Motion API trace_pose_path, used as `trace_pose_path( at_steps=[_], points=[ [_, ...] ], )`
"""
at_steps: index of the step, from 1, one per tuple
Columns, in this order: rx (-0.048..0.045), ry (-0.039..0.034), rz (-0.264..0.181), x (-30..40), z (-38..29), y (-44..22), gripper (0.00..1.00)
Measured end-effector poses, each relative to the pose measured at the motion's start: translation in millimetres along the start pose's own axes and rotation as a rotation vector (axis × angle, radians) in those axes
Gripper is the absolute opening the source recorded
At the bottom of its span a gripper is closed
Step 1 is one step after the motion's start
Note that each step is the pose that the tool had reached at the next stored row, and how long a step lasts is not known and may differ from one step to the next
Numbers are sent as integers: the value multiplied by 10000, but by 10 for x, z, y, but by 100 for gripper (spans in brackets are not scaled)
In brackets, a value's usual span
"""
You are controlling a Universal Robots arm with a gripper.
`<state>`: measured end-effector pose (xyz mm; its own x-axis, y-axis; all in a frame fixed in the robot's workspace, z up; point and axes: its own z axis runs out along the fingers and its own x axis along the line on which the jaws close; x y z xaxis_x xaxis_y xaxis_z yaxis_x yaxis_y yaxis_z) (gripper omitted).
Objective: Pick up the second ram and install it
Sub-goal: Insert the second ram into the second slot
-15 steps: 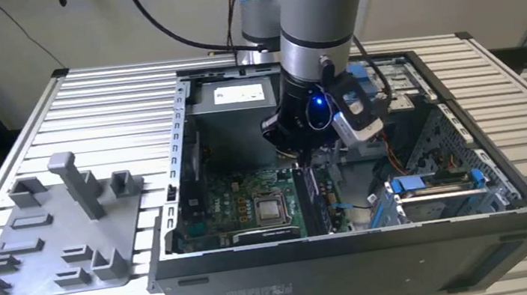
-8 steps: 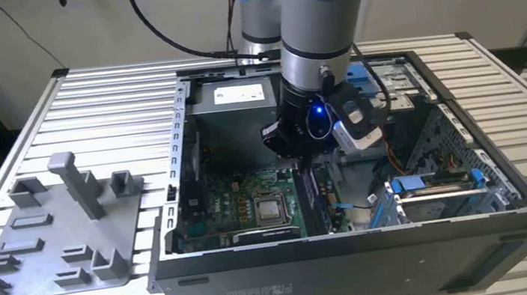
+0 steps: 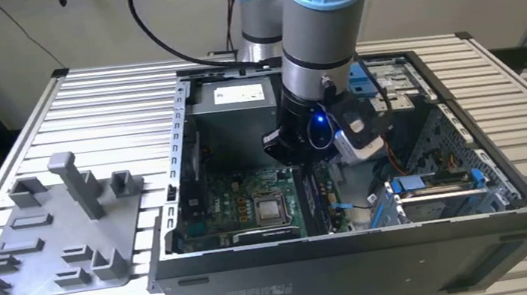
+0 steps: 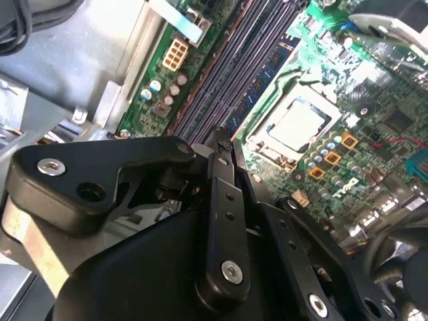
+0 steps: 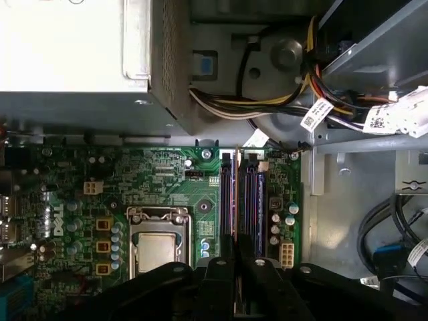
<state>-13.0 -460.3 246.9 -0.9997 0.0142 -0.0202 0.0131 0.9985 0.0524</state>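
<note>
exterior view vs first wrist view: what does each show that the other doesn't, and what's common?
Exterior view: the arm, the grey tray of blocks on the slatted table, and the open case as a whole. First wrist view: the tagged cable bundle and the memory slots close up, just off the gripper. Shared: motherboard, CPU socket, power supply.

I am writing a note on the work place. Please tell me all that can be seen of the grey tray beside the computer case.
The grey tray is a flat plate that looks like matte plastic, with raised blocks and slotted holders and one tall upright post. It lies flat on the slatted metal table, at the exterior view's left of the open computer case, close beside its wall.
</note>
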Motion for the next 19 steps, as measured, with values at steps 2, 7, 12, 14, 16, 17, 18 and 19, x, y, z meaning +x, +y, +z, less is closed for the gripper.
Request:
trace_pose_path(
  at_steps=[2,7,12,14,16,17,18,19],
  points=[
    [-1,7,0,-1,5,-40,14],
    [25,17,1,-1,23,-81,14],
    [29,25,5,-4,59,-119,14],
    [30,28,20,-8,71,-131,14],
    [30,32,67,-14,82,-145,14],
    [31,39,87,-17,86,-152,14],
    [32,49,104,-22,90,-160,14],
    [32,55,120,-26,96,-167,14]
  ],
)
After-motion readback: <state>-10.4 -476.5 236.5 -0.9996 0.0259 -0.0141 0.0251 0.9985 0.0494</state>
